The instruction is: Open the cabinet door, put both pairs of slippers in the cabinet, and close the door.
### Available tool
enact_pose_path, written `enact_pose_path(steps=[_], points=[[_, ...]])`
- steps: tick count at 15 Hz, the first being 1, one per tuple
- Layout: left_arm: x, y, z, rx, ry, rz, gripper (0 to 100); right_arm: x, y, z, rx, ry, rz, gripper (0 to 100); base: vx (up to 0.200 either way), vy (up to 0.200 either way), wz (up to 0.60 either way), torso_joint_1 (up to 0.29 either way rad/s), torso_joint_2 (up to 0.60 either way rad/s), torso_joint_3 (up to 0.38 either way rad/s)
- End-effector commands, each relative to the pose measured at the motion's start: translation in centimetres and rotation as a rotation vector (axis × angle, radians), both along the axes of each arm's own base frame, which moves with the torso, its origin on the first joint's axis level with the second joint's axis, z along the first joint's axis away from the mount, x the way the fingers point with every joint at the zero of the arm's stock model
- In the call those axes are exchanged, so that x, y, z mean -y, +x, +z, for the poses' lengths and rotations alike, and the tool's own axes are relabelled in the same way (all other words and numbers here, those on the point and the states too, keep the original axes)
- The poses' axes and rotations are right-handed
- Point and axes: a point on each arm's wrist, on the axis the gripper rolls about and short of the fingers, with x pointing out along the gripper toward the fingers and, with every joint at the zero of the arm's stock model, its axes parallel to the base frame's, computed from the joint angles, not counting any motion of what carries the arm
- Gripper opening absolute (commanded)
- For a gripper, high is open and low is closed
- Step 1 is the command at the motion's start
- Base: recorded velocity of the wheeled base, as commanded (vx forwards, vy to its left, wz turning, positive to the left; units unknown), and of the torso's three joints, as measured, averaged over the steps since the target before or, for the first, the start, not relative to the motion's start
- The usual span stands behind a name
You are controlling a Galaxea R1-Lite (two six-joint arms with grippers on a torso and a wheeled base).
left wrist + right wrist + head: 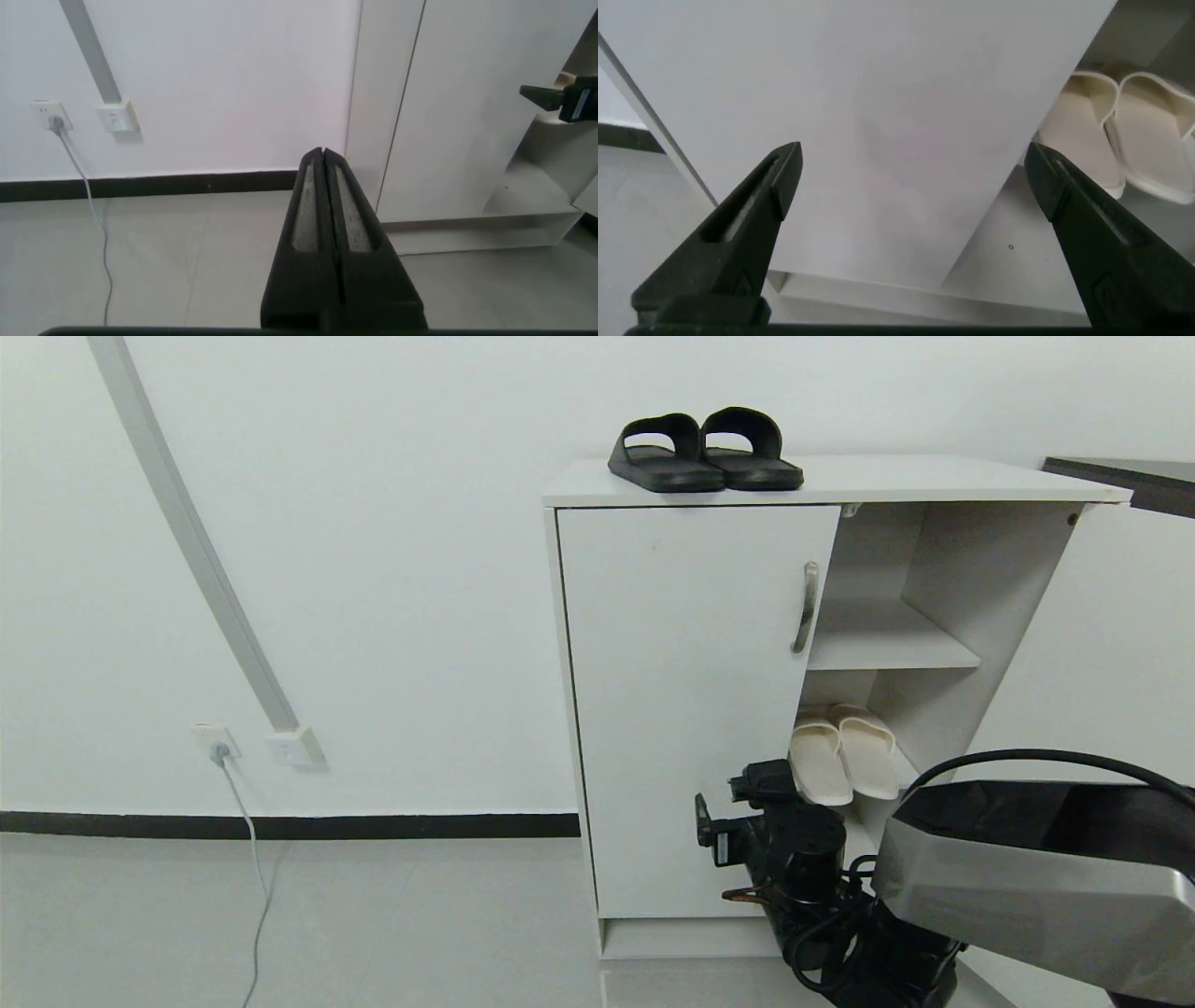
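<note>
Fingers of my right hand (915,159) are spread wide, close before the shut door (906,103). White slippers (1125,126) lie just past its edge, on a shelf in the open side of the cabinet (934,478). Black slippers (705,453) sit on top. My left hand (322,161) is pressed together, low beside the cabinet.

We record the cabinet (934,478) as plain white throughout, door (681,709) included, with a silver metal handle (806,607). The slippers on top (705,453) are solid black. The slippers inside (843,763) are cream (no pattern on either pair). We note the left gripper (322,159) and the right gripper (912,159) as black, the left with grey finger faces. The wall (373,523) is white, the skirting strip (280,824) black, the floor (392,924) pale grey and the cable (254,859) light grey.
</note>
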Motion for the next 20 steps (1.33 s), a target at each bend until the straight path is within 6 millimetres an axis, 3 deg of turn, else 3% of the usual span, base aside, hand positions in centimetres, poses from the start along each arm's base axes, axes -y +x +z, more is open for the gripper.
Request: enact_pose_path(steps=[1,6,20], points=[[0.00,0.00,0.00,0.000,0.001,0.000,0,-0.01,-0.02,0.06,0.008,0.006,0.003,100,0.000,0.000,0.00,0.000,0.00,0.000],[0.00,0.00,0.00,0.000,-0.001,0.000,0,0.05,-0.12,-0.04,0.008,-0.001,0.016,100,0.000,0.000,0.00,0.002,-0.03,-0.030],[0.00,0.00,0.00,0.000,0.001,0.000,0,0.16,-0.51,0.05,0.010,-0.010,0.021,100,0.000,0.000,0.00,0.105,-0.43,-0.327]])
